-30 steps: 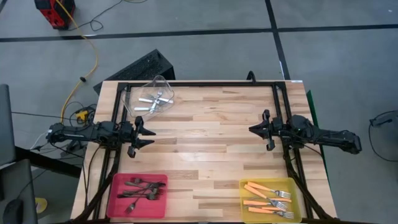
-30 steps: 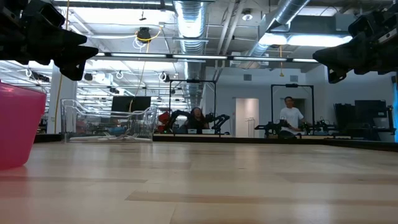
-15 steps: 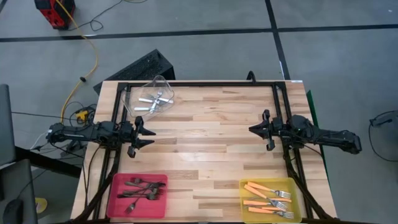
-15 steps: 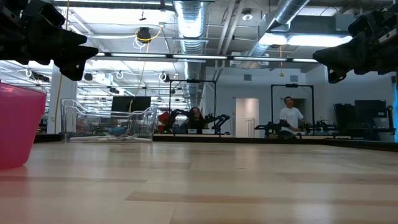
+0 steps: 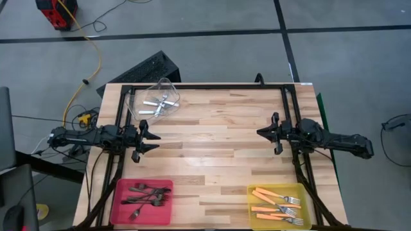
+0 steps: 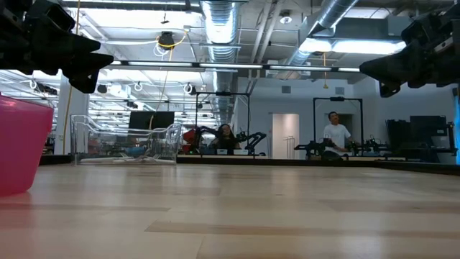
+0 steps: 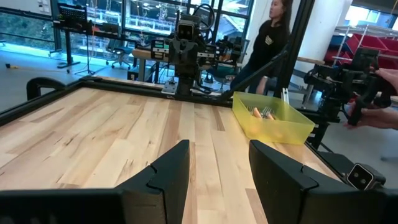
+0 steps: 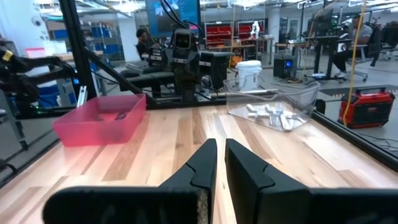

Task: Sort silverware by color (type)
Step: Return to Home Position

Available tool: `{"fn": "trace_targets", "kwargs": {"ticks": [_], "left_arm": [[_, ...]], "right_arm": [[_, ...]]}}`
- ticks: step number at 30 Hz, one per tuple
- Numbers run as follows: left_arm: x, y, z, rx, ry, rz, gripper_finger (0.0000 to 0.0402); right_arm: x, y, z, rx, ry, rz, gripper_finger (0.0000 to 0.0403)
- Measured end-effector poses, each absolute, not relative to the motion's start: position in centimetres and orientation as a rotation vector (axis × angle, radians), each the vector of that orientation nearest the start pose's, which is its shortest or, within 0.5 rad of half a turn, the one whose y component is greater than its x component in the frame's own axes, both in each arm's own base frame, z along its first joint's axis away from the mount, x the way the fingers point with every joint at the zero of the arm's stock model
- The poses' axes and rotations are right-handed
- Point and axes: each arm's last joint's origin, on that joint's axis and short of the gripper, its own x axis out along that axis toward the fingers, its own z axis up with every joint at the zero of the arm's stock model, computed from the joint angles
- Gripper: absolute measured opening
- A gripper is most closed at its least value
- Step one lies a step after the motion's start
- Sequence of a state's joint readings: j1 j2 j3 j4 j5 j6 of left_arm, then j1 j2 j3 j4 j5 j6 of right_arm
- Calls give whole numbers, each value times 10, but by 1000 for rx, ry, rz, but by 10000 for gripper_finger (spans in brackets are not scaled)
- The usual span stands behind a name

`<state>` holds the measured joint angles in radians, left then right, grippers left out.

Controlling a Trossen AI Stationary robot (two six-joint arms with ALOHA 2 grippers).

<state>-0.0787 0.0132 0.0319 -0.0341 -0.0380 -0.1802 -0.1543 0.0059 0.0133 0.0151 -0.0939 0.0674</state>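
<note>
The silverware lies in three bins. Shiny silver forks rest in the clear bin at the far left. Dark forks lie in the pink bin at the near left. Orange-handled forks lie in the yellow bin at the near right. My left gripper hovers level over the table's left side, open and holding nothing. My right gripper hovers level over the right side, shut and holding nothing. The two point at each other across the table.
Bare wooden tabletop lies between the two grippers. A black frame rail runs along the far edge and down both sides. A black case sits on the floor behind the table. People are in the room beyond.
</note>
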Motion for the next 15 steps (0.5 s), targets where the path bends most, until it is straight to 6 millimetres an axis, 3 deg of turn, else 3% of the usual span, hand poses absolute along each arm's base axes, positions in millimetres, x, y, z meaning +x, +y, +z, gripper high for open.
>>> {"fn": "trace_targets", "kwargs": {"ticks": [15], "left_arm": [[96,-7,170,-179,19,-39,151]], "right_arm": [[96,-12,171,59,-21,-60,60]]}}
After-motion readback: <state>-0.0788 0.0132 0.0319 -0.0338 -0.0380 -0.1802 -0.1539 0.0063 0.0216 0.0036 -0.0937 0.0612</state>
